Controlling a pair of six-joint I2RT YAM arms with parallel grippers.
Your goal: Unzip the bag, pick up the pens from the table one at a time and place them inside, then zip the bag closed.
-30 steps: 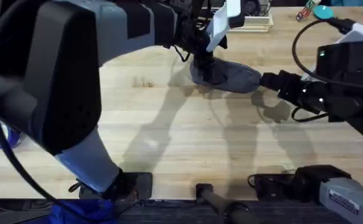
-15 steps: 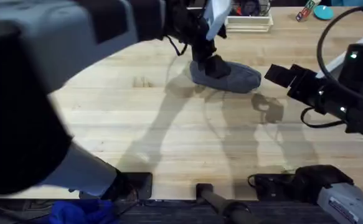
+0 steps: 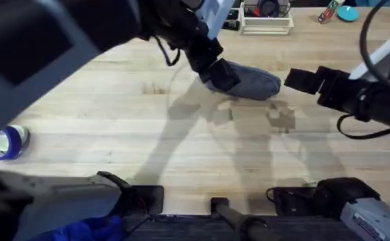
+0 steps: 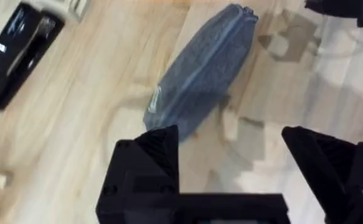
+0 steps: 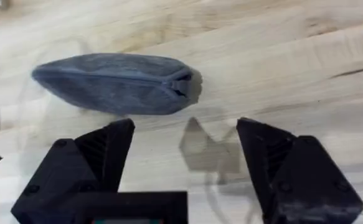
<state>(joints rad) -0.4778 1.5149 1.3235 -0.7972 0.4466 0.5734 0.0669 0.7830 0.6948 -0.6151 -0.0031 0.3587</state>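
A: Grey felt pencil pouch [image 3: 248, 82], one item, lying flat on the butcher-block table [image 3: 181, 140] toward its far side. Zipper [image 5: 106, 78] runs the length of the top and reads closed in both wrist views. No pens visible on the wood, so my judgement is that they are already inside and the zip is done or close to it.

B: Grippers?

A: Left gripper [image 4: 231, 155]: black fingers spread wide, nothing between them, hovering over the pouch's near end. In the overhead view it hangs just above the pouch's left end. Right gripper [image 5: 184, 155]: fingers likewise wide apart, empty, facing the pouch's other end, where the zipper's end [image 5: 180, 86] sits. In the overhead view it stands just beside the pouch's right tip, not touching.

B: Other stock?

A: Black stapler [image 4: 19, 53] on the far side of the pouch; roll of blue tape [image 3: 6, 142] at the left edge of the table; wire rack [image 3: 267, 20] at the back.

B: Handling advice for the step?

A: Check the slider has reached its stop. If a gap shows, pin one end of the fabric with one gripper, pinch the pull tab with the other, and draw straight along the teeth. Soft felt bunches easily, so keep it taut. If shut, lift both arms clear without snagging it.
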